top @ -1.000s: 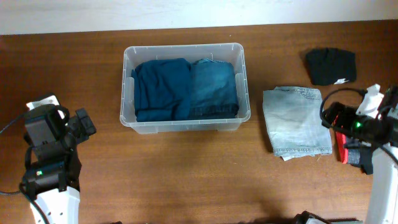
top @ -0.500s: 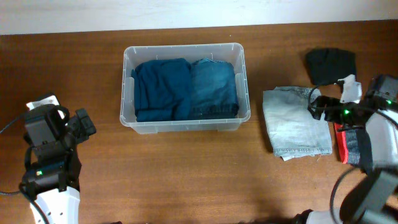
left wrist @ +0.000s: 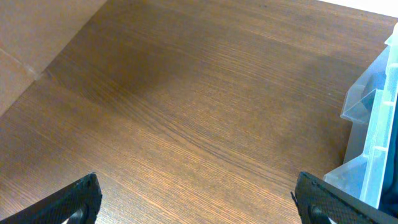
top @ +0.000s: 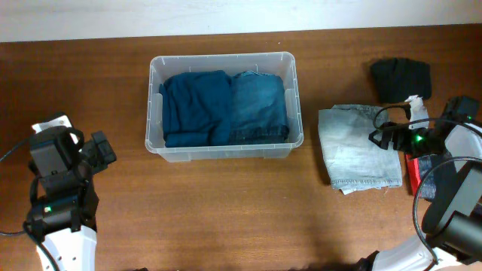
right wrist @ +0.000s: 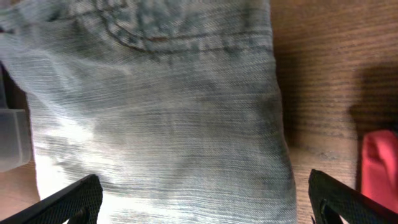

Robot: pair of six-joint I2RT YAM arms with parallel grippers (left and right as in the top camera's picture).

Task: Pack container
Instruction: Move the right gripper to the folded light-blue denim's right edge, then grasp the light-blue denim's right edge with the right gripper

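Wood table (top: pixel 226 211): overhead shows packed container (top: pixel 218 57); rt wrist mostly pale jeans (right wrist: pixel 155 124).

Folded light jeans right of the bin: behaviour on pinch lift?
The jeans are soft folded denim: probably floppy, sagging and unfolding if pinched at one edge. Stacked layers suggest moderate weight. Coarse weave likely won't slip.

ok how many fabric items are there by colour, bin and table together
dark teal garment: 1
mid-blue denim: 1
pale denim: 1
black garment: 1
red item, partly hidden: 1
dark denim, partly hidden: 1
total: 6
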